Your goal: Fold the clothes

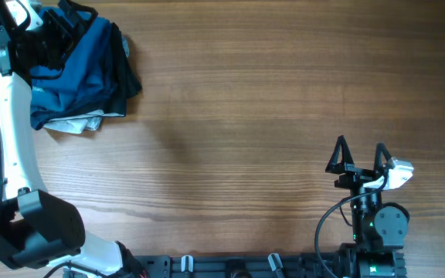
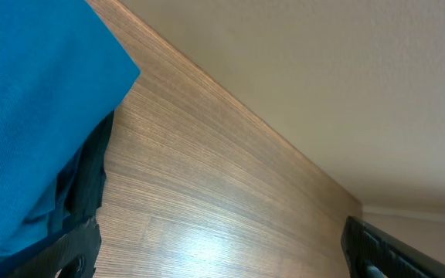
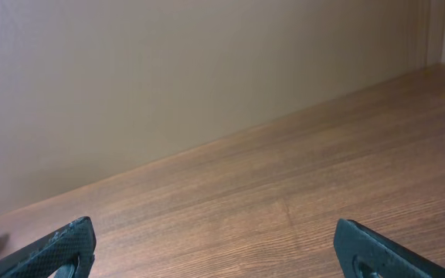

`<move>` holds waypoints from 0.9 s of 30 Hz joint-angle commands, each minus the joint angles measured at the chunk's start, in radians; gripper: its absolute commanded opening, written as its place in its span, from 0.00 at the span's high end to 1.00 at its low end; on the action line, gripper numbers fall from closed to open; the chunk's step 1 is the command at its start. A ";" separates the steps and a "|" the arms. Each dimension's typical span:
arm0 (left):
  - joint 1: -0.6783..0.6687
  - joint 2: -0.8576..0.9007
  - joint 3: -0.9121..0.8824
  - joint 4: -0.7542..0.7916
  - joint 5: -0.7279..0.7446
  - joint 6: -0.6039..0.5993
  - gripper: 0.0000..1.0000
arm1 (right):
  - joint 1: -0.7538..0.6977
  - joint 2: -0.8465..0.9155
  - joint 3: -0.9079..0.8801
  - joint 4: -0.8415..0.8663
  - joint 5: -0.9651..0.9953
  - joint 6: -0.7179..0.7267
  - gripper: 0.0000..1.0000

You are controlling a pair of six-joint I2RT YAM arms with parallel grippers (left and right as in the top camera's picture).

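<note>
Blue shirt [image 1: 72, 69] heaped far left
A black cloth [image 1: 127, 76] touched its right side. The left gripper [image 2: 216, 239] hung open over it; the right gripper [image 1: 360, 147] sat open, near right.

Clothes [image 1: 72, 77] lie at far-left corner of table [image 1: 246, 116], L gripper [image 2: 222, 253] just beside/above them. R gripper [image 1: 360, 147] at front-right, well apart from clothes.

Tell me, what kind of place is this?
Probably a robot lab or testing room. A white robot arm and a black robot arm sit at a wooden table by a plain wall, with a crumpled blue shirt in one corner.
</note>
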 commanded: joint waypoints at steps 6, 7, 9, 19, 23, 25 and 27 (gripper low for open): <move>0.001 0.005 0.001 0.000 0.001 0.002 0.00 | -0.001 0.004 -0.001 0.002 0.013 0.010 0.00; 0.001 0.005 0.001 0.000 0.001 0.002 0.00 | -0.001 0.004 -0.001 0.002 0.013 0.010 0.01; 0.001 0.005 0.001 0.000 0.001 0.002 0.00 | -0.001 0.004 -0.001 0.002 0.013 0.010 0.00; -0.043 -0.190 0.001 -0.069 -0.055 0.006 0.00 | -0.001 0.004 -0.001 0.002 0.013 0.010 0.00; -0.159 -0.391 0.001 -0.071 -0.118 0.009 0.00 | -0.001 0.004 -0.001 0.002 0.013 0.010 0.00; -0.242 -0.488 -0.006 -0.081 -0.199 0.010 0.00 | -0.001 0.004 -0.001 0.002 0.013 0.010 0.01; -0.322 -0.578 -0.037 -0.087 -0.249 0.010 0.00 | -0.001 0.004 -0.001 0.002 0.013 0.010 0.00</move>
